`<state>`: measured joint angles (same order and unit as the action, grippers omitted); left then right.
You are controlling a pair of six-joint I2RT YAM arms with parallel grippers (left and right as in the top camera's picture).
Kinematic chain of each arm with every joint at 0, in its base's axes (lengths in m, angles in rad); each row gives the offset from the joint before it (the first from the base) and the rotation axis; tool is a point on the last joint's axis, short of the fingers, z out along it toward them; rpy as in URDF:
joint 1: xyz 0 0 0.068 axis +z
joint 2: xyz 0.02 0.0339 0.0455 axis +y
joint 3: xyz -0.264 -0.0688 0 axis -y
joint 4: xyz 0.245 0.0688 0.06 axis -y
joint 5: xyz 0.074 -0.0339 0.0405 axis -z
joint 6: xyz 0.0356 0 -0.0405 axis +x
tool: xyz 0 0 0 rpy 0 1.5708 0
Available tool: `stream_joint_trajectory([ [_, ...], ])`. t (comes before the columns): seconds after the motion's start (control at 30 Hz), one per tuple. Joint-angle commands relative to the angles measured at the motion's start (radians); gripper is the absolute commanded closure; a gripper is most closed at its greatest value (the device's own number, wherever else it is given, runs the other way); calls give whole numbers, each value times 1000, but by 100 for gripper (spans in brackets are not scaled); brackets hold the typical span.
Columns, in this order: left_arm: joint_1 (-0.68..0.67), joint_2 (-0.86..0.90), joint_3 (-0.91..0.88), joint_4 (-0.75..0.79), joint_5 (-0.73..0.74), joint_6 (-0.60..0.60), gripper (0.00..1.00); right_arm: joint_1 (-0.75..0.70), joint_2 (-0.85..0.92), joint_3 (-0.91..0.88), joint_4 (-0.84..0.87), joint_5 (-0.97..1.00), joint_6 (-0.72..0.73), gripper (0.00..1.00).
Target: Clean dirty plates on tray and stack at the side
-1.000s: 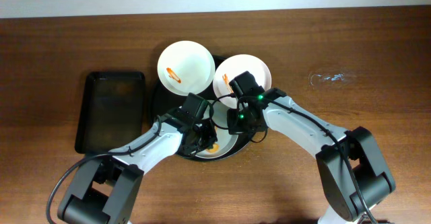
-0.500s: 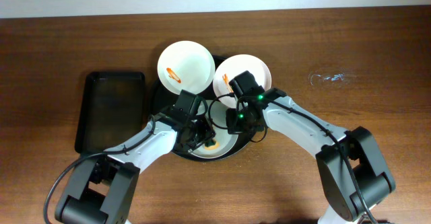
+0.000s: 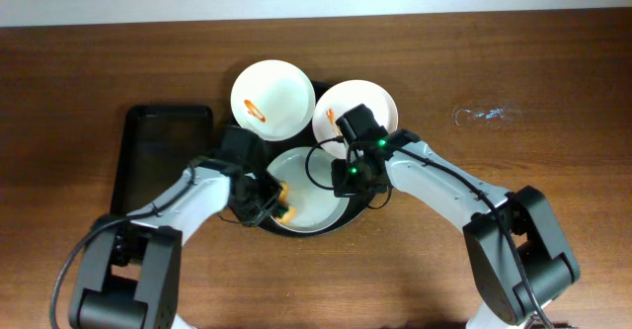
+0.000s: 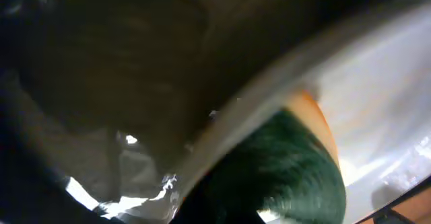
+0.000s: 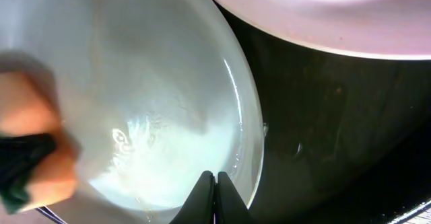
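Orange sponge [image 3: 283, 211] pinched by left claw [image 3: 268, 204], now farther left; right claw [image 5: 214, 185] closed.

Three round, shallow white plates on a round black tray [image 3: 319, 84] with a low rim. Far-left plate [image 3: 273, 99]: small orange smear inside, overhanging the tray's far rim. Far-right plate [image 3: 367, 94]: just beside it, likewise over the far rim, partly hidden. Near plate [image 3: 314, 193]: flat within the tray, glossy with a wet sheen. All around, brown wood-grain desk [image 3: 513, 62].
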<state>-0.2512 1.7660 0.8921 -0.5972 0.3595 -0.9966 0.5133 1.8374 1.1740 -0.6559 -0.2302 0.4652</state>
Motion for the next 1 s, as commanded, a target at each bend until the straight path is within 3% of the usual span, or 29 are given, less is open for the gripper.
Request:
stream_joint_trajectory([
  [0.0, 97, 274, -127, -157, -614, 30, 100, 3, -2, -3, 2, -6, 0, 95],
  [0.17, 119, 268, 45, -373, -900, 51, 100, 3, -2, -3, 2, -6, 0, 95],
  [0.3, 101, 254, 207, -500, -907, 53, 100, 3, -2, -3, 2, -6, 0, 95],
  [0.67, -38, 91, 508, -583, -822, 259, 100, 3, -48, 52, -22, -22, -34, 86],
  [0.8, -29, 8, 565, -601, -812, 262, 98, 4, -98, 69, -17, -135, -88, 72],
  [0.97, 53, -86, 584, -592, -739, 309, 85, 58, -103, 69, -24, -185, -95, 49],
])
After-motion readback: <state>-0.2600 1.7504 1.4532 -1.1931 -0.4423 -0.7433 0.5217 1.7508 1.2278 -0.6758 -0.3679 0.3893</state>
